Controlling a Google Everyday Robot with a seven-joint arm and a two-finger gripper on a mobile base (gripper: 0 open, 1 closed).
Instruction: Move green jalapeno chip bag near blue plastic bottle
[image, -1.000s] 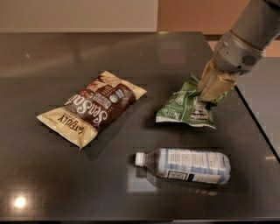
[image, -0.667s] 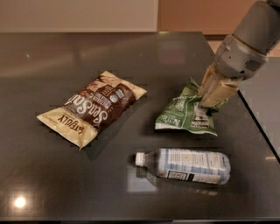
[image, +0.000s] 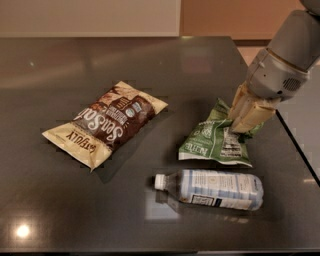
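The cream-coloured two-finger gripper (image: 244, 120) stands right of centre in the frame, its fingers spreading apart at the upper right corner of the small crinkled green jalapeno chip bag (image: 210, 141). That bag's white lettering is too creased to read, and a white label panel shows at its lower right. Just below it, with a thin strip of tabletop between, the clear bluish blue plastic bottle (image: 220, 190) lies on its side, white cap pointing left (its pale label carries print too fine to make out). Left of centre lies a larger brown-and-cream chip bag (image: 107, 122) with "Sea Salt" in big white letters, seen upside down. The dark glossy table (image: 60, 210) has bare room at upper left and lower left; its right edge runs close by the gripper
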